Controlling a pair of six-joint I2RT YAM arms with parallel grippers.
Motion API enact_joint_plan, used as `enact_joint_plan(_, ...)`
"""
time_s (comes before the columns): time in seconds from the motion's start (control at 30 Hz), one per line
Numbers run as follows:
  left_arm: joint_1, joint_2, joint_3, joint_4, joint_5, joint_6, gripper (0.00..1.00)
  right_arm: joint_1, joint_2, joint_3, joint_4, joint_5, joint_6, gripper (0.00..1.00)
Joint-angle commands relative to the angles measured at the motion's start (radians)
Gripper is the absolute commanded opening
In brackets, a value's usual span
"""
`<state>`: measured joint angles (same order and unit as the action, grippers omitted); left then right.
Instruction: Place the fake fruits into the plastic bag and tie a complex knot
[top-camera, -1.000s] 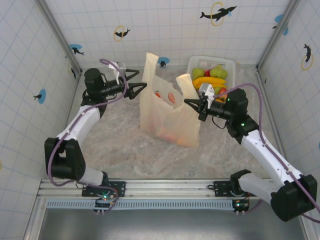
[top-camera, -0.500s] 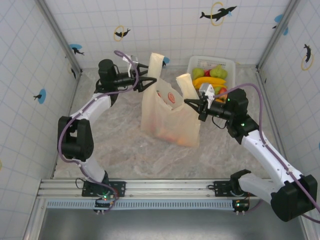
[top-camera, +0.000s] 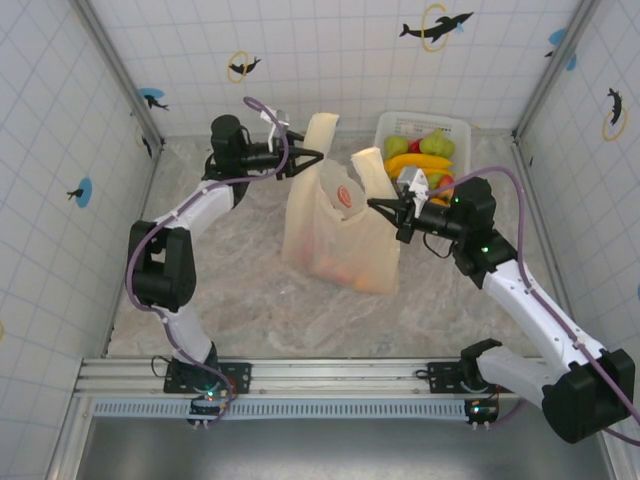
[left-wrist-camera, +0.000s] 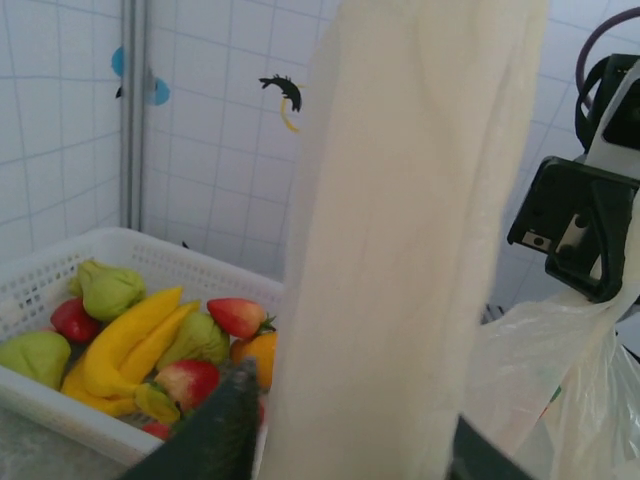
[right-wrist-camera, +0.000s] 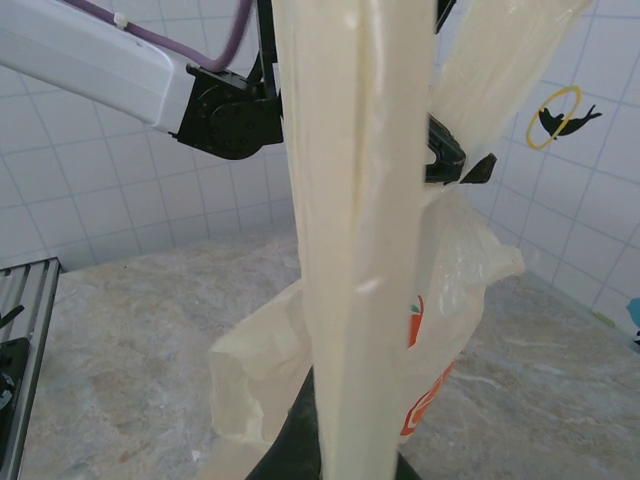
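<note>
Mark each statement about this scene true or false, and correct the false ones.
1. The thin cream-yellow plastic bag stands upright on the marbled table. True.
2. The rigid white plastic basket is empty. False: it holds glossy plastic fake fruits.
3. The right gripper is shut on one bag handle. True.
4. The bag's handles are tied in a knot. False: they stand apart, untied.
5. The left gripper reaches into the basket. False: it is closed on the bag's other handle.
</note>
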<state>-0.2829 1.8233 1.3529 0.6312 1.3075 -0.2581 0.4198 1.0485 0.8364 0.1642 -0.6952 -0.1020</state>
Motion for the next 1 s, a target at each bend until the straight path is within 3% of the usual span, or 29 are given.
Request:
enact_joint_plan(0.0,0.000,-0.051,-0.014,0.008,0.049,0.008,0.11,0.001,-0.011,0.023,0.000,0.019,-0.004,0.00)
enact_joint_plan(0.1,-0.001,-0.125,-0.032,-0.212,0.026,0.193,0.00,-0.008,-0.010,0.051,-0.093,0.019,-0.063,0.00)
enact_joint_plan(0.27,-0.001,-0.241,-0.052,-0.574,-0.026,0.463,0.00,-0.028,-0.003,0.119,-0.252,0.017,-0.182,0.00)
enact_joint_plan(0.47,-0.014,-0.310,-0.070,-0.809,-0.107,0.631,0.00,-0.021,0.028,0.200,-0.402,-0.023,-0.306,0.00)
enact_joint_plan(0.67,-0.076,-0.318,-0.033,-0.929,-0.193,0.723,0.00,0.025,0.077,0.255,-0.533,0.026,-0.411,0.00)
enact_joint_plan(0.97,-0.127,-0.325,-0.005,-1.000,-0.231,0.767,0.00,0.075,0.145,0.297,-0.575,0.056,-0.449,0.00)
